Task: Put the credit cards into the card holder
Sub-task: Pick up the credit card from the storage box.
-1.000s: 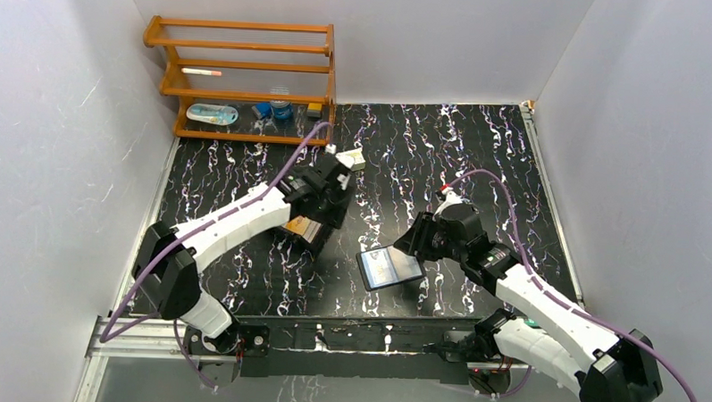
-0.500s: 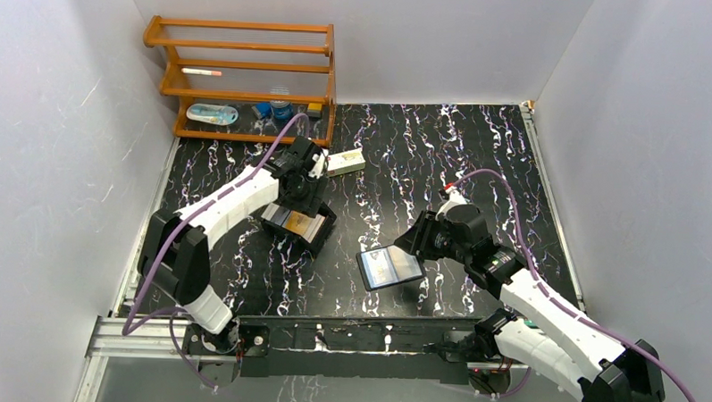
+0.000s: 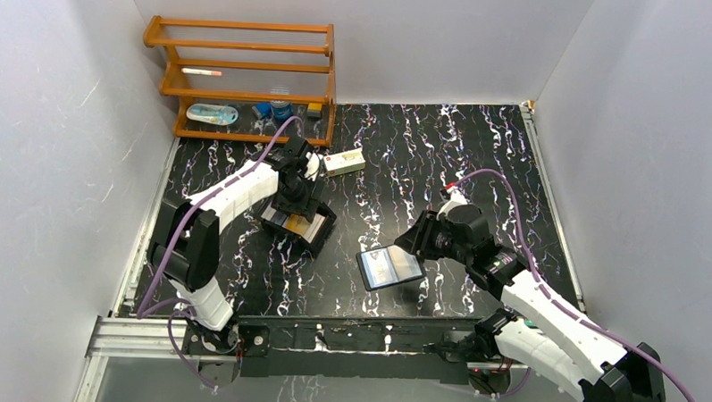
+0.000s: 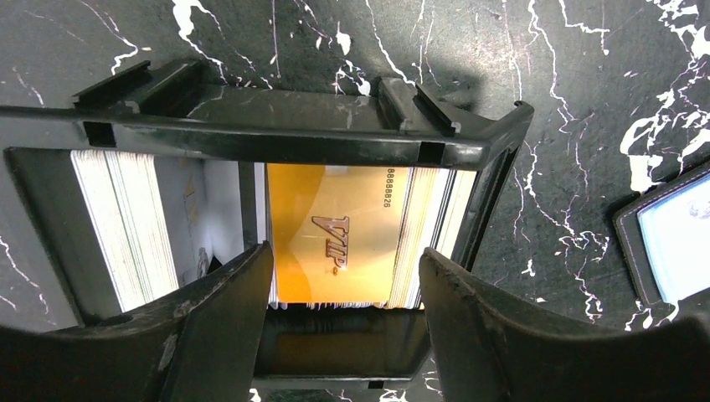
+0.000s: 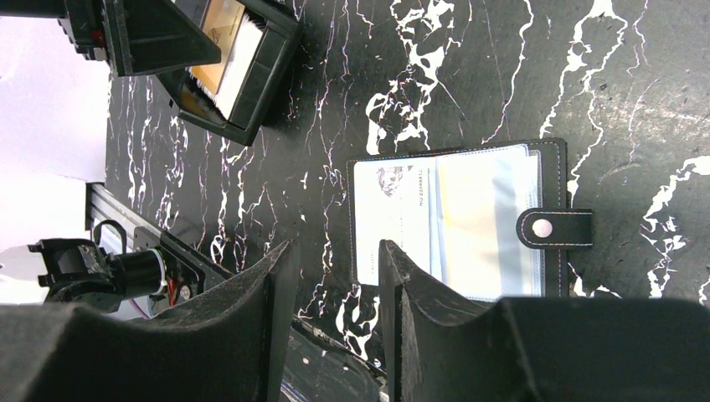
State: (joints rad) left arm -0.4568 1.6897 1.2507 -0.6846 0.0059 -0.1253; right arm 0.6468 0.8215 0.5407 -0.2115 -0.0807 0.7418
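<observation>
The credit cards (image 4: pixel 335 234) stand as a stack with an orange "VIP" card on top, inside a black hinged box (image 4: pixel 276 138); a second pale stack (image 4: pixel 126 218) fills its other half. My left gripper (image 4: pixel 343 260) is open, its fingers on either side of the orange-topped stack, touching nothing that I can see. In the top view the left gripper (image 3: pixel 295 192) hangs over the box (image 3: pixel 320 231). The card holder (image 3: pixel 388 267) lies open, sleeves up (image 5: pixel 456 222), snap tab (image 5: pixel 553 228) out. My right gripper (image 5: pixel 335 251) is open and empty above its edge.
A cream carton (image 3: pixel 345 162) lies just behind the box. A wooden rack (image 3: pixel 240 81) with small items stands at the back left. White walls close the table on three sides. A metal rail (image 3: pixel 330 334) runs along the near edge.
My left gripper has swung left and down over the black box. The right arm and the card holder have not moved.
</observation>
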